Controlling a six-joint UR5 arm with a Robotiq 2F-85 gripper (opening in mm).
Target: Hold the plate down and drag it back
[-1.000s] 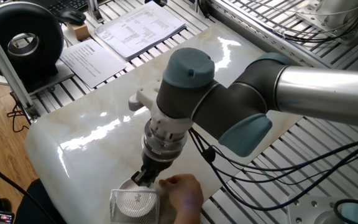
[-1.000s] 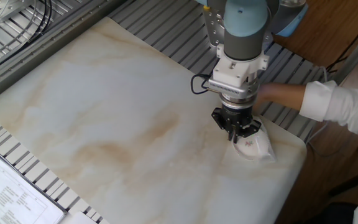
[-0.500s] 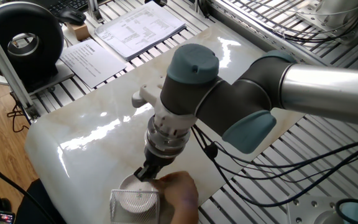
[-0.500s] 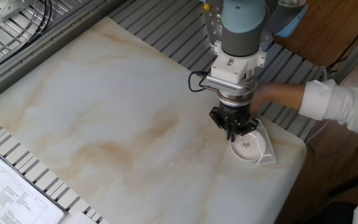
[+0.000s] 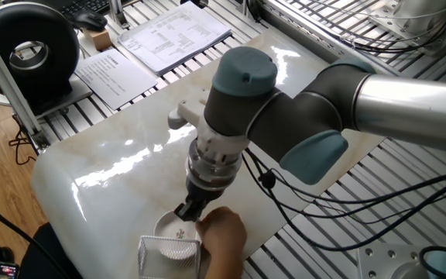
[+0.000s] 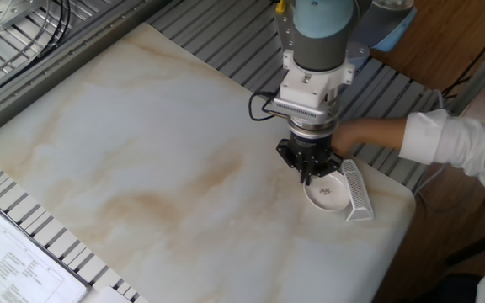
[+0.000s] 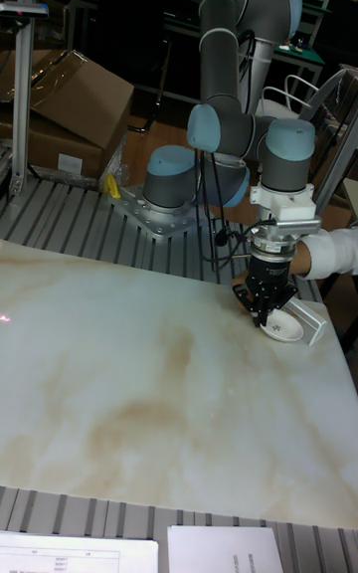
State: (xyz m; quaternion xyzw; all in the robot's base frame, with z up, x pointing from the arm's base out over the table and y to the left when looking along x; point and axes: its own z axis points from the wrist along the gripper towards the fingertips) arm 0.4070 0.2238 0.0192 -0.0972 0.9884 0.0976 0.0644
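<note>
Since the job is a press-and-slide rather than a lift, the gripper (image 6: 311,175) points down with its tips on the plate (image 6: 327,195), at the rim nearest the middle of the table (image 6: 141,168). Tips appear drawn together into one point, nothing between them, so jaws read as clenched and empty, pushing not grasping. Contact looks real in both fixed views, though the exact touch spot is partly hidden by the fingers.

Plate sits flat on the table near its corner, by the person's side. Most of the dish shows beyond the tips, reddish marks visible in the centre. Jaws are on the rim edge, not over the centre.

Wire-mesh basket (image 6: 356,190) stands tilted on its edge, touching or just beside the plate's far side. A person's hand (image 6: 356,135) reaches in just beside the gripper, near the basket; likely steadying it, can't confirm.

Judgement: downward pressure at the rim gives friction for the drag; an off-centre press could tip the plate or let it pivot.
</note>
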